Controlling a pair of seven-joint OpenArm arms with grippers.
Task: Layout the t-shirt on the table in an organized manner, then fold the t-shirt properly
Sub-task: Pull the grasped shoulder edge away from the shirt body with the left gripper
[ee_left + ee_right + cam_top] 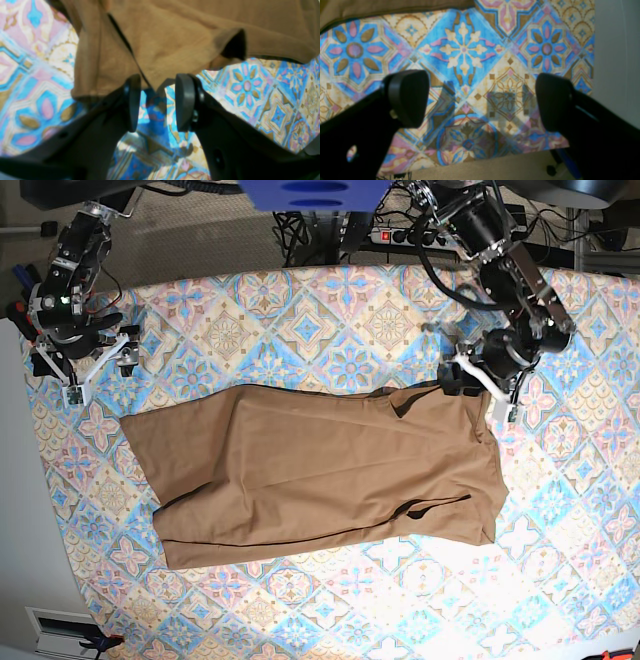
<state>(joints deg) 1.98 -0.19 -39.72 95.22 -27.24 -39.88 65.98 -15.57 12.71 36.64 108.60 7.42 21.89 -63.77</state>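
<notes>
I am laying out the t-shirt (320, 470): left tool (156, 102) parted, empty at its corner; right tool (482, 100) spread, idle; next, pinching that corner.

No readable text, labels, brands, numbers or signs showing in any view. T-shirt (320, 475) showing plain tan fabric, no print, no legible tag. Counter (560, 560) cloth carrying only tile and floral pattern, no lettering. Equipment at 12 o'clock edge of base view too small and blurred for any marking to be read.
</notes>
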